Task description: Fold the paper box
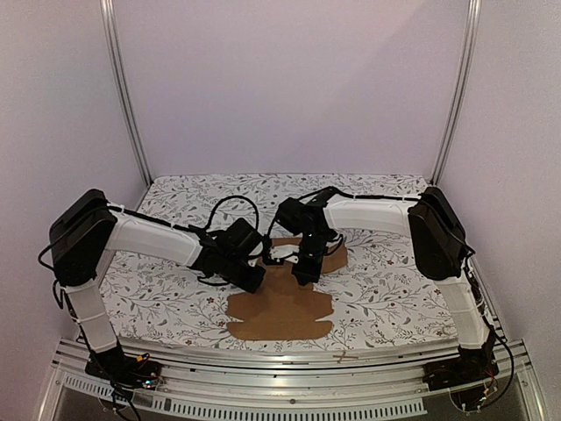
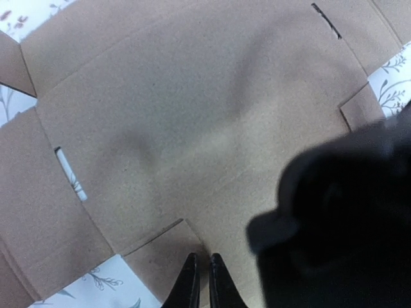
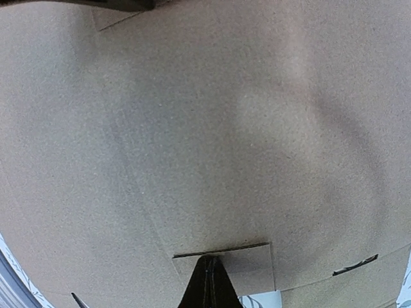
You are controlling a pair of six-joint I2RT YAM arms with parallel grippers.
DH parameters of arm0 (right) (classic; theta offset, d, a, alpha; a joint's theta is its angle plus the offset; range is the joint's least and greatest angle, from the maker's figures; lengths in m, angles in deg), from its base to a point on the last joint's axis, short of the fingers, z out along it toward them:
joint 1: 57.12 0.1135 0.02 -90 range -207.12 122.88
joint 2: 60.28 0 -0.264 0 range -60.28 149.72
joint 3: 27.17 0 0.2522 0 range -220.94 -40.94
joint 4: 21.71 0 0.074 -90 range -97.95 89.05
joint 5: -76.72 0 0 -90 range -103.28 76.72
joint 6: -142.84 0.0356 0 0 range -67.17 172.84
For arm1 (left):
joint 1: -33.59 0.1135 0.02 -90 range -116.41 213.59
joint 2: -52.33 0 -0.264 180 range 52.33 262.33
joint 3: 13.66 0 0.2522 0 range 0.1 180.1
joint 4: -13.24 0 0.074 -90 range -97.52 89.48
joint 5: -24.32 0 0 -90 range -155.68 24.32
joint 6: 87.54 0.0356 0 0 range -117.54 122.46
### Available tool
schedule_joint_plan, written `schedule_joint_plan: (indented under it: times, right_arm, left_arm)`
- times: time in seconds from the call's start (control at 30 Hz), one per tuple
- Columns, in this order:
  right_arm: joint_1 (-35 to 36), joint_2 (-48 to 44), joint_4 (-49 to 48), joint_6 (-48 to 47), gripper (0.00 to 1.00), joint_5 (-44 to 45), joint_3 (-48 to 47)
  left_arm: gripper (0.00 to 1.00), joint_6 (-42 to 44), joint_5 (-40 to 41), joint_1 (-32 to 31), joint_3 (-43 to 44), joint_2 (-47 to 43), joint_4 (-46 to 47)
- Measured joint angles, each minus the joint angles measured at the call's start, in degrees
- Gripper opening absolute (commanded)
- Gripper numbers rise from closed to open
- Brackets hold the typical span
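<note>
The top camera sits high behind the near edge of the table point(image 1: 175, 303) and looks down over all of it, from far. Each wrist camera looks straight down past its own fingers point(image 2: 188, 285), very near the paper box point(image 1: 280, 311). All three views share this brown sheet.

Pretty plain booth tbh. Pale lilac walls point(image 1: 289, 79) on 3 sides, with 2 silvery metal posts in the back corners: the left post point(image 1: 129, 96) and the right post point(image 1: 457, 88). The white tablecloth point(image 1: 386, 289) is printed with grey leafy sprigs and tiny reddish flowers. A slotted aluminium rail point(image 1: 289, 368) runs along the near edge. The light's soft and even, with only faint shadows.
</note>
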Motion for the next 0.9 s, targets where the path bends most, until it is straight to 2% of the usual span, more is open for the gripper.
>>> schedule_joint_plan:
  times: [0.4, 0.9]
  right_arm:
    - [-0.04, 0.00, 0.02, 1.20, 0.00, -0.04, 0.00]
    - [-0.17, 0.02, -0.02, 1.36, 0.00, -0.39, 0.07]
  left_arm:
    - [0.05, 1.79, 0.74, 0.15, -7.98, -12.96, 0.35]
    - [0.04, 1.84, -0.66, 0.44, -6.80, -6.58, 0.39]
